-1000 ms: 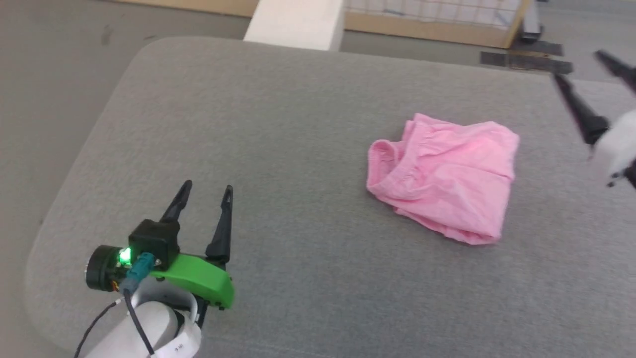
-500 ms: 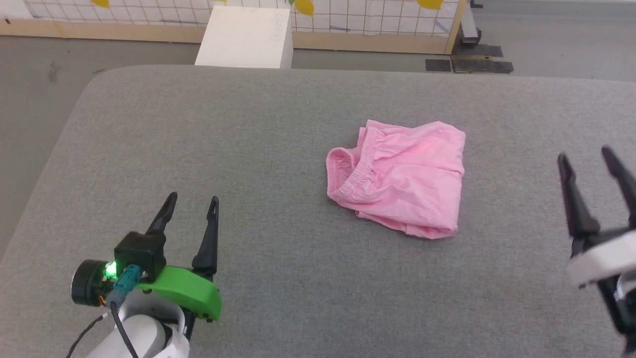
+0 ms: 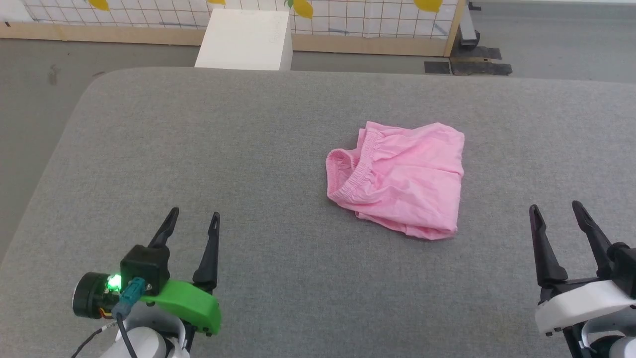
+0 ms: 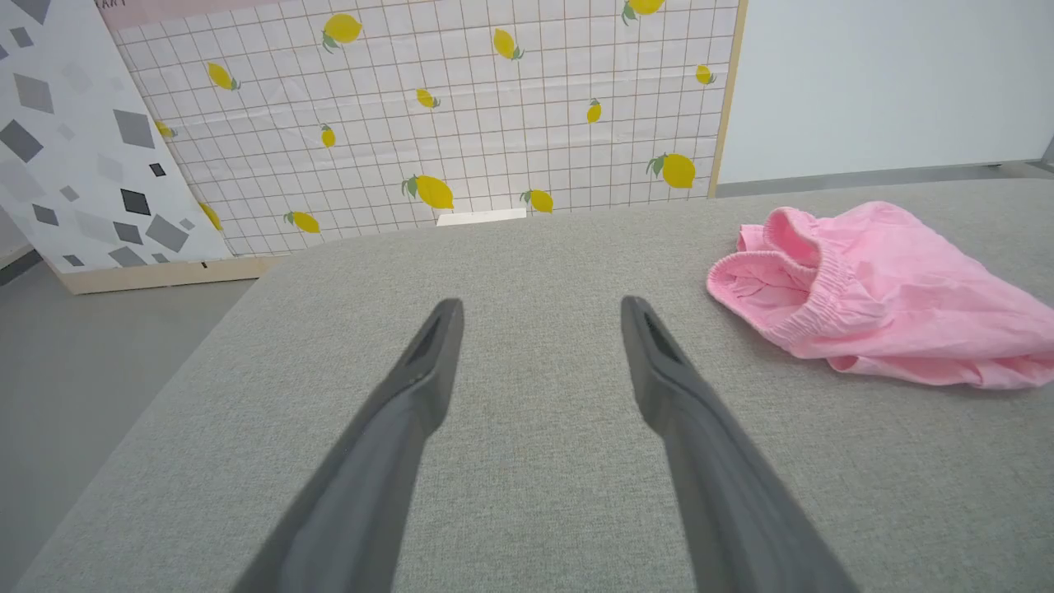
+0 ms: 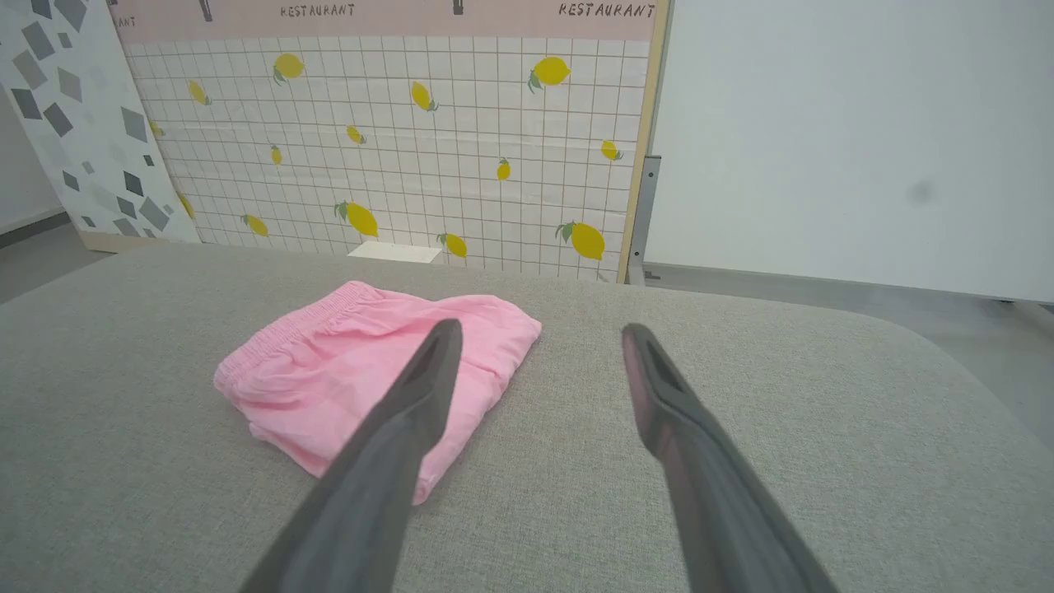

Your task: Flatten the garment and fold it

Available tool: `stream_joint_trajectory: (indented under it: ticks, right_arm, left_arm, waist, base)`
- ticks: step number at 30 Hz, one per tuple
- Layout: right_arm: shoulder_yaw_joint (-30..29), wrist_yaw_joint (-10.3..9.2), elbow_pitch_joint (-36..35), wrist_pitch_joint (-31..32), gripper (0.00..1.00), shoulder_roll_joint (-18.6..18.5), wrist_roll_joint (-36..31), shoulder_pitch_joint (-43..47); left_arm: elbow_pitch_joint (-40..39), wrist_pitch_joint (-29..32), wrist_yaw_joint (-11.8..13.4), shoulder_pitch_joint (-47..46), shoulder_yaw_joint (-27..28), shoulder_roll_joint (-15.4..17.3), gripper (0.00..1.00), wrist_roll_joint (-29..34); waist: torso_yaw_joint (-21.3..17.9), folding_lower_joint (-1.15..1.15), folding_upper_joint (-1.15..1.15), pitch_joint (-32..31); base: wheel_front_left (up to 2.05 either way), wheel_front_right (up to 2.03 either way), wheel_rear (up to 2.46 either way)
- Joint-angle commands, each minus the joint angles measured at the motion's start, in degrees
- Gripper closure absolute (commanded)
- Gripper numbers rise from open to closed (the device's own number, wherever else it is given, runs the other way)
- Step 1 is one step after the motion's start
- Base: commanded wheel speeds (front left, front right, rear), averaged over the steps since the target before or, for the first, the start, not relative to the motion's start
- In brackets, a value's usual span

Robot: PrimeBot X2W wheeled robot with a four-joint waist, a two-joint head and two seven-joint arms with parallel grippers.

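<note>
garment [image 3: 397, 181]: we are seeing the pink shorts lying bunched and doubled over on the grey padded surface [image 3: 223, 149], right of its middle, with the gathered waistband [image 3: 354, 174] gaping toward our left.
left gripper [image 3: 194, 214]: we are holding it low at the near left, its two dark fingers standing spread apart, gripping nothing, well apart from the garment.
right gripper [image 3: 554, 206]: we are holding it at the near right, its fingers likewise spread and empty, nearer the garment but not touching it.
beyond: a white box [image 3: 243, 40] is standing past the far edge, before a lemon-printed grid panel [image 4: 461, 123].
</note>
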Motion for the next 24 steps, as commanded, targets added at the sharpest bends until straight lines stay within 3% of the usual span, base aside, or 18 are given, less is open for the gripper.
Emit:
stream_joint_trajectory:
  ticks: [1, 8, 12, 19, 24]
  right_arm:
    - [-0.1, -0.09, -0.4, 0.2, 0.0, 0.3, -0.4, 0.6]
    - [0.4, -0.09, -0.9, 2.2, 0.0, -0.8, 0.0, -0.1]
    - [1.7, -0.09, -1.6, 8.2, 0.0, -3.4, 3.8, -3.1]
    - [1.7, -0.09, 1.1, 31.8, 0.0, -8.6, 18.7, -13.8]
    - [-5.0, -0.09, 7.6, 49.7, 0.0, -5.0, 26.5, -23.1]
  left_arm:
    - [0.0, -0.4, 0.3, 0.7, 0.0, 0.0, 0.0, 0.0]
    - [-0.3, -0.4, 0.1, 0.1, -0.6, -0.2, 0.0, 0.3]
    - [-0.8, -0.2, -0.1, -0.8, -0.9, -0.5, 0.0, 0.7]
    - [-1.3, -0.1, -0.5, -2.8, -1.5, -1.1, 0.0, 1.4]
    - [-0.9, -0.3, -0.9, -4.0, -2.0, -1.8, 0.0, 2.0]
  waist:
    - [0.1, 0.0, 0.0, 0.0]
    - [0.9, 0.0, 0.0, 1.0]
    - [1.9, 0.0, 0.0, 3.3]
    - [4.7, 0.0, 0.0, 9.3]
    - [7.2, 0.0, 0.0, 12.6]
  base:
    - [0.0, 0.0, 0.0]
    - [0.0, 0.0, 0.0]
    - [0.0, 0.0, 0.0]
    - [0.0, 0.0, 0.0]
    - [0.0, 0.0, 0.0]
